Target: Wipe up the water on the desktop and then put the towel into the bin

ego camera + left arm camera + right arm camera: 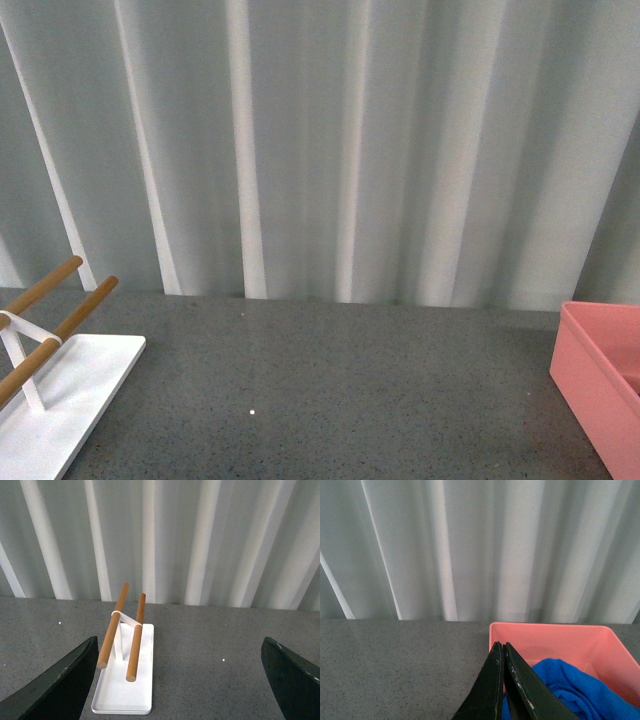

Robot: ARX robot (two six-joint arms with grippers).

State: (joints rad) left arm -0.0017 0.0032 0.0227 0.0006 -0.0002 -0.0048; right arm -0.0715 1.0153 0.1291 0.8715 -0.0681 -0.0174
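Note:
The blue towel (575,690) lies bunched inside the salmon-pink bin (555,630) in the right wrist view. My right gripper (501,646) hangs over the bin's near rim, its two black fingers pressed together with nothing between them, the towel just beyond and below. In the front view only the bin's corner (600,370) shows at the right edge, and neither arm appears. My left gripper (180,652) is open wide above the dark grey speckled desktop (210,645), its fingertips (75,675) at the frame's sides, empty.
A white rack base (125,685) with two wooden bars (114,625) stands on the desktop's left side, also seen in the front view as the rack (60,390). A pleated pale curtain (320,140) closes off the back. A tiny white speck (254,412) lies mid-desktop.

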